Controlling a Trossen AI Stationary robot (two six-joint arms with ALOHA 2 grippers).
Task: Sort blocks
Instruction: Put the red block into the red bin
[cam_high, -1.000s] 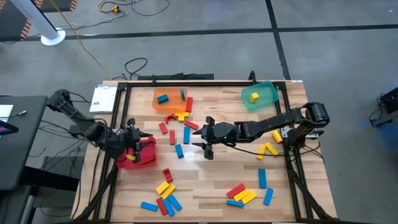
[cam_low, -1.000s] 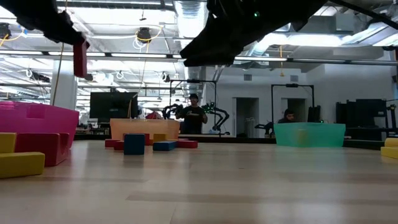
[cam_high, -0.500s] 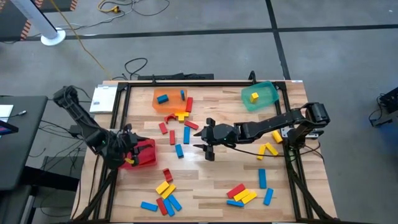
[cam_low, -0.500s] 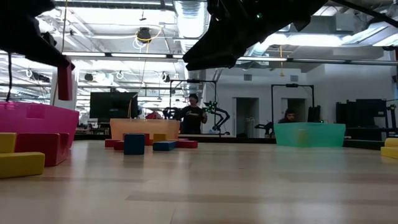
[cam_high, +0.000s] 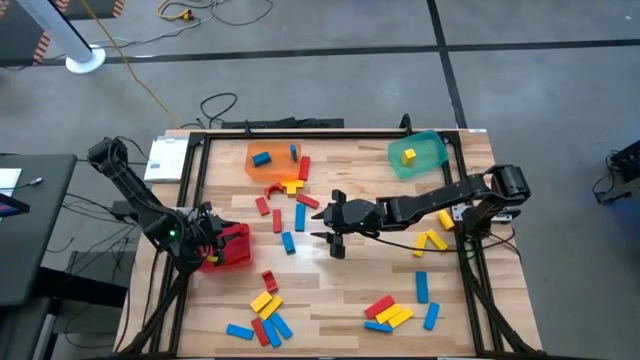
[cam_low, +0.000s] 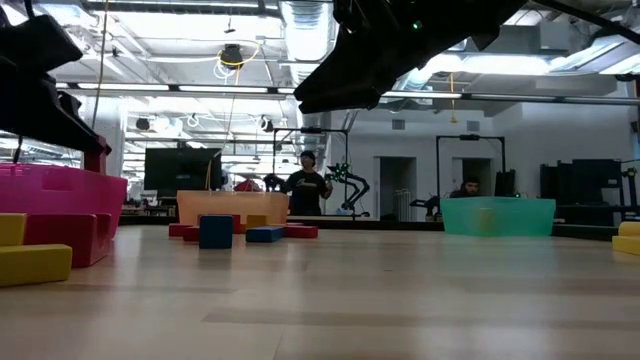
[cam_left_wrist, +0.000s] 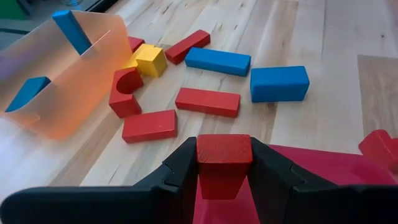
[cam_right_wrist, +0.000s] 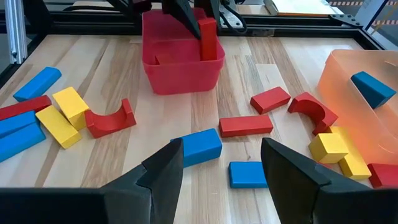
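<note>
Left gripper, high view: we see the left gripper (cam_high: 207, 238) at the left side of the wooden worktop (cam_high: 350, 280), over the red plastic bin (cam_high: 234, 246); its grip is hidden from above.
Right gripper, high view: the right gripper (cam_high: 334, 220) hangs over mid-worktop, its fingers spread and holding nothing.
Blocks, high view: we count loose red, blue and yellow blocks (cam_high: 268, 312) in clusters near the front edge, more in front of the translucent orange bin (cam_high: 272, 160), and one yellow cube in the translucent green bin (cam_high: 418, 153).
Low view: a dark arm (cam_low: 40, 85) hangs above the red bin at the left edge, another crosses the top. We see the orange bin and the green bin far back, and a person (cam_low: 307, 188) stands in the room beyond.
Left wrist view: the left gripper pinches a flat red rectangular block (cam_left_wrist: 224, 163) between its two dark fingers (cam_left_wrist: 181, 168), held upright over the red bin's interior. Beyond lie red bars, two blue bars, a yellow cube and a red arch block (cam_left_wrist: 126, 91) beside the orange bin.
Right wrist view: the right gripper's fingers (cam_right_wrist: 163, 169) stand apart, empty, above a blue bar (cam_right_wrist: 196, 146). Across the worktop we see the red block upright in the red bin's opening, clamped by the other arm.
</note>
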